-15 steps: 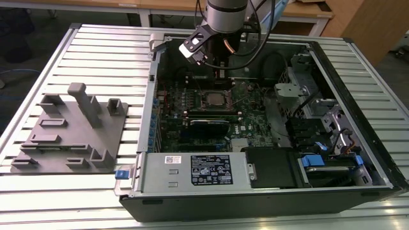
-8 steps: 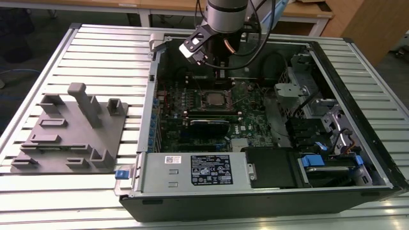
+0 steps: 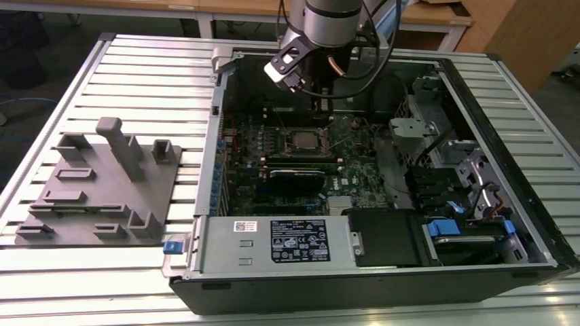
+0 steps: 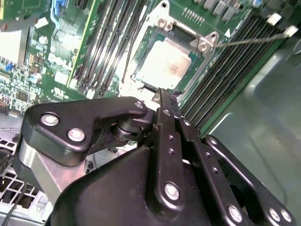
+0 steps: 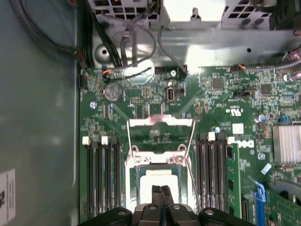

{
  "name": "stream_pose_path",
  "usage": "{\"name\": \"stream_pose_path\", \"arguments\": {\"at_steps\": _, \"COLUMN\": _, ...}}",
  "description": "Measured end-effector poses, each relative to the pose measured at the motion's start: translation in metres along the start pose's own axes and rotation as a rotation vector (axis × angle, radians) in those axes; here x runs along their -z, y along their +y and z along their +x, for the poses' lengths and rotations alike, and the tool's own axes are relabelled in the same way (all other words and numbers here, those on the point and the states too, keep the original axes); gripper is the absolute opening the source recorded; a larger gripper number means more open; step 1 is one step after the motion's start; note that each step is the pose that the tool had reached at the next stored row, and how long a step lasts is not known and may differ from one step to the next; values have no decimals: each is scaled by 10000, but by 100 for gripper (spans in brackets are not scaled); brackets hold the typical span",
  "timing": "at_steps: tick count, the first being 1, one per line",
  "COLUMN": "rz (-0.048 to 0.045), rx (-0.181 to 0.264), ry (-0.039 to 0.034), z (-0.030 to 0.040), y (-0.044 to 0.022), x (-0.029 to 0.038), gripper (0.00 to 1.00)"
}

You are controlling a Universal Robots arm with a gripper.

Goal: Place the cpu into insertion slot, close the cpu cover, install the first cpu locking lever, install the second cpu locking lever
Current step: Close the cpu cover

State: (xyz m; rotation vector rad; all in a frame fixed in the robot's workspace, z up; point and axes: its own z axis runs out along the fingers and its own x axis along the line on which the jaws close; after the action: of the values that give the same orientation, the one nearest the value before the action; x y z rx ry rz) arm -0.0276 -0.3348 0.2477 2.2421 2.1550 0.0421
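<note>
Tool (image 5: 161,192), fingers pressed together and empty, is hovering close over the cpu (image 3: 302,141), which is sitting in the slot (image 5: 137,176) mid-frame in the exterior view. Cover (image 5: 160,121) is lying open. It is probably light, stiff and hinged, best pushed at its free edge.

Arm (image 3: 331,17) reaches down into open PC case (image 3: 381,268) on slatted table (image 3: 136,61). Gripper (image 3: 319,107) hangs over green mobo (image 3: 358,170), near cpu (image 3: 305,141) seated in insertion slot (image 3: 289,136). Grey fixture block (image 3: 100,197) sits at exterior view's left, apart from case.
</note>
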Motion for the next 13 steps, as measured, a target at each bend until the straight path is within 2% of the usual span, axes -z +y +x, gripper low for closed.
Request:
{"name": "stream_pose_path", "arguments": {"at_steps": 4, "rz": 0, "rx": -1, "ry": -1, "z": 1, "y": 10, "x": 1, "gripper": 10}}
{"name": "stream_pose_path", "arguments": {"at_steps": 13, "rz": -1, "rx": 0, "ry": 1, "z": 1, "y": 13, "x": 48, "gripper": 10}}
